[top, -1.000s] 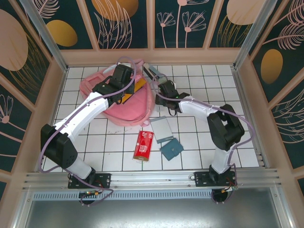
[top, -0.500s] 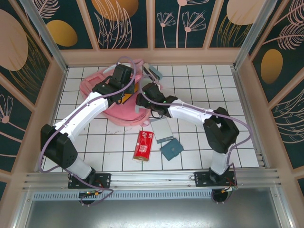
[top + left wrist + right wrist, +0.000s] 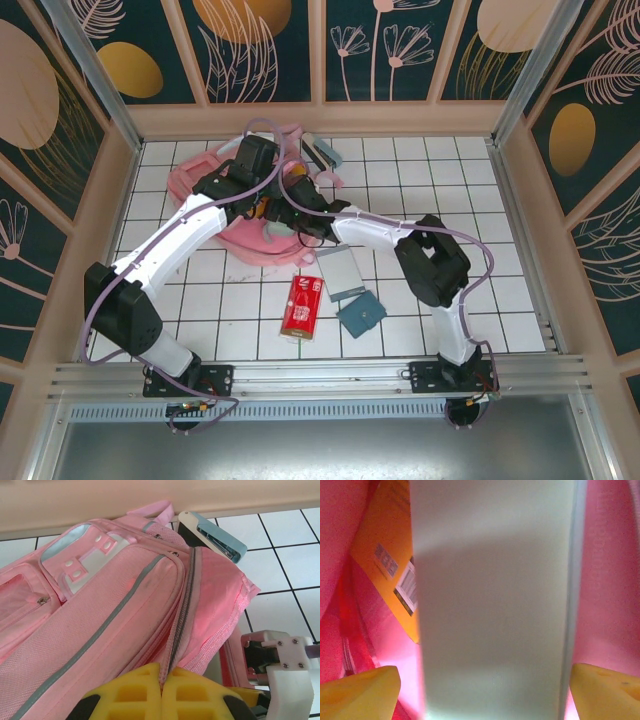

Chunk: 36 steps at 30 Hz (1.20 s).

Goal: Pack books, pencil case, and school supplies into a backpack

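I'm watching the pencil case [image 3: 490, 600] sitting inside the backpack [image 3: 100, 630], between the wide-open fingers [image 3: 365, 690] of my right gripper [image 3: 485, 690], right arm reaching leftward, left gripper [image 3: 161, 690] clamping shut on the backpack's zipper edge.

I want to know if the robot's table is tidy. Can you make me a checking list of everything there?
Surface: white tiled table, with loose items near its middle.
Job's things: pink backpack, open along its zip. Yellow book and mint pencil case are inside. Stapler is behind the backpack. Red packet, silver pad and teal square lie on the table.
Clutter: nothing seen.
Grippers: left gripper is shut on the backpack's zip edge. Right gripper is open inside the backpack, one finger on each side of the pencil case.
Cables: purple cables run along both arms.
Surroundings: dark walls with a flower pattern.
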Each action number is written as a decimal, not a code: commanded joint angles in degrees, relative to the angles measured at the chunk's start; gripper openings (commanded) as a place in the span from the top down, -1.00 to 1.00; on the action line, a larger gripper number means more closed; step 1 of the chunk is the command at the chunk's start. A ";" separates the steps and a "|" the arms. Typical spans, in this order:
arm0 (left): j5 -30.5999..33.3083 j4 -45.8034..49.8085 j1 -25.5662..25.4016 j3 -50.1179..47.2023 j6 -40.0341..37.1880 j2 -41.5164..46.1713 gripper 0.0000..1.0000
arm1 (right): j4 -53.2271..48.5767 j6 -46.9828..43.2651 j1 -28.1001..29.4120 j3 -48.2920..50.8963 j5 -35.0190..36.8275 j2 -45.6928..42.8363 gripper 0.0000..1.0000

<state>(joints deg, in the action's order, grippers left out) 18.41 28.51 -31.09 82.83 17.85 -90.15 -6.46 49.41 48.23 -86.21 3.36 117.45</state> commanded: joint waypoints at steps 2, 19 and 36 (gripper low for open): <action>0.90 -4.50 0.37 0.25 0.84 2.43 0.93 | -0.83 -1.07 1.34 -1.28 1.82 -1.80 -0.84; 0.82 -4.46 0.52 0.29 0.80 1.98 0.92 | -3.21 -4.12 1.35 9.39 10.70 -13.08 -0.87; -0.04 -4.46 0.57 0.36 0.91 1.09 0.93 | -9.16 -8.22 2.84 33.06 14.79 -30.17 -0.83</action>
<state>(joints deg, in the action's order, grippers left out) 18.20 28.53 -31.00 82.81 17.87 -90.11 -13.41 42.30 50.28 -56.14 16.19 90.70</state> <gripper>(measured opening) 0.064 0.921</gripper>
